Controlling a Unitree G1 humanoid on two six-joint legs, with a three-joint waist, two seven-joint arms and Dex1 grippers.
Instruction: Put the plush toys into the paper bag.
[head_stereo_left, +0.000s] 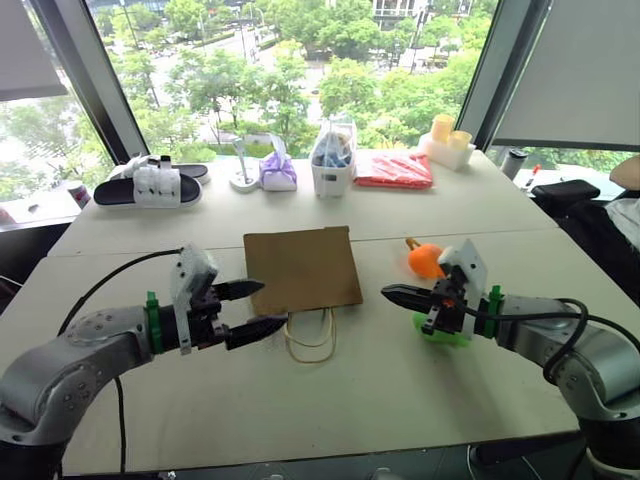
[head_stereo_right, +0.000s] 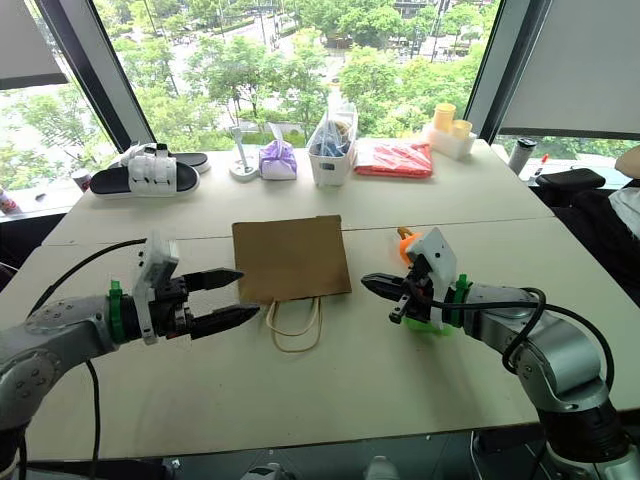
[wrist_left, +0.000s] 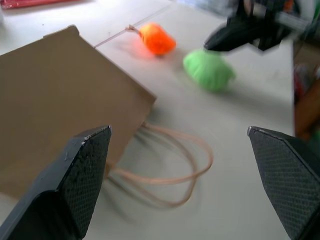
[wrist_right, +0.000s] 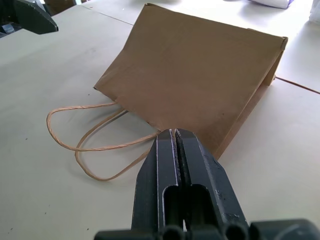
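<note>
- Head view: brown paper bag (head_stereo_left: 302, 268) flat on worktop (head_stereo_left: 400, 370), handles toward robot. Left gripper (head_stereo_left: 247, 309) jaws released; right gripper (head_stereo_left: 392, 293) clenched, empty.
- Left wrist view: orange plush (wrist_left: 156, 38) and green plush (wrist_left: 208, 69) lie beside the bag.
- Right wrist view: bag mouth closed. Nothing bagged; opening it likely comes next.

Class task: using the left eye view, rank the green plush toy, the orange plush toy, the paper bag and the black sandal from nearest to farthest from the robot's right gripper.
1. Green plush toy: just under the right gripper.
2. Orange plush toy: just beyond it.
3. Paper bag: flat at the table's middle, to its left.
4. Black sandal: far left edge, by the window.
</note>
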